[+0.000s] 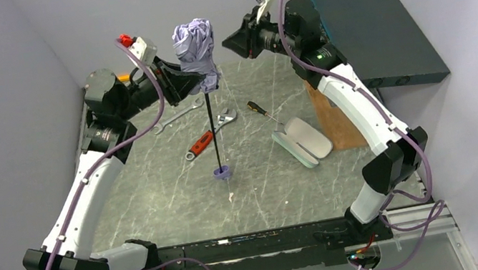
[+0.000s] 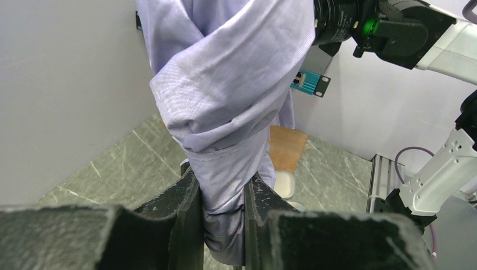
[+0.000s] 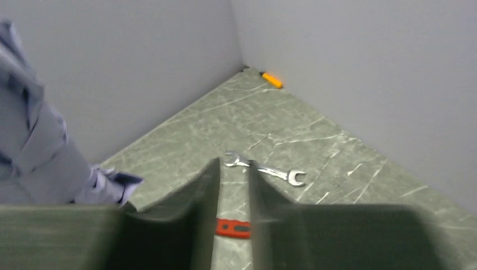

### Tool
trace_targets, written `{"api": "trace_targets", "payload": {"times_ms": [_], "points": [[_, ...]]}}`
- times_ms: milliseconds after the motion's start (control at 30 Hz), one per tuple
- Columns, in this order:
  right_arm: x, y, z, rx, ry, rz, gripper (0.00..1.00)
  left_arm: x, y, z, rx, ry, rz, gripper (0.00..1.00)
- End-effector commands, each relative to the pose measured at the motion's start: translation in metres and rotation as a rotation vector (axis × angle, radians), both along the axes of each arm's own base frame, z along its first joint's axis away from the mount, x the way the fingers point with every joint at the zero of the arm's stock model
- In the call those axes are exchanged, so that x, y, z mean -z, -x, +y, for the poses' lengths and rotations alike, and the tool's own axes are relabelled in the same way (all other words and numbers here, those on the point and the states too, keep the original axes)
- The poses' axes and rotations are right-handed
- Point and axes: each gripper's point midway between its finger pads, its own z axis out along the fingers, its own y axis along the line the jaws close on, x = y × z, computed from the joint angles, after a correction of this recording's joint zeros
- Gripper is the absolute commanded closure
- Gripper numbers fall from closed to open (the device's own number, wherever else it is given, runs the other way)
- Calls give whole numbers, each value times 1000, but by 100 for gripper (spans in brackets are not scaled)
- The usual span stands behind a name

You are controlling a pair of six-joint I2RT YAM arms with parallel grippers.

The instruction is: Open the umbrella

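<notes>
**Inspector:** Left hand?

**Assistant:** The left wrist view shows the left gripper clenched on the umbrella, folded fabric pinched between both fingers.

**Inspector:** What does the overhead view add?

**Assistant:** Only there does the black shaft show, hanging to the handle low over the table. Contact cannot be told.

**Inspector:** Right hand?

**Assistant:** The right gripper grasps nothing, its jaws a narrow slit apart. The umbrella's bundle is just beside it, apart.

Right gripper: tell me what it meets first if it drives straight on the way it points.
The right gripper aims down past the umbrella, which lies left of its line. It would likely reach the table first, near the red-handled wrench. Depth is unclear, so this is a guess.
</notes>
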Motion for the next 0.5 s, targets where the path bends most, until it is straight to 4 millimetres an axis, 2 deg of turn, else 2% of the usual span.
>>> {"api": "trace_targets", "payload": {"times_ms": [0, 133, 200, 267, 367, 467], "points": [[-16, 33, 1, -156, -67, -11, 60, -47, 8, 11, -34, 51, -132, 100], [-27, 69, 5, -278, -107, -45, 38, -41, -4, 16, -97, 33, -113, 100], [-34, 80, 9, -304, -122, -70, 26, -40, -5, 15, -93, 29, -116, 100], [-38, 88, 17, -320, -109, -93, 20, -39, -7, 15, -94, 27, -114, 100], [-40, 95, 27, -326, -87, -106, 17, -37, -9, 13, -88, 22, -109, 100], [-46, 101, 36, -348, -101, -114, 23, -35, -11, 12, -85, 13, -98, 100]]}}
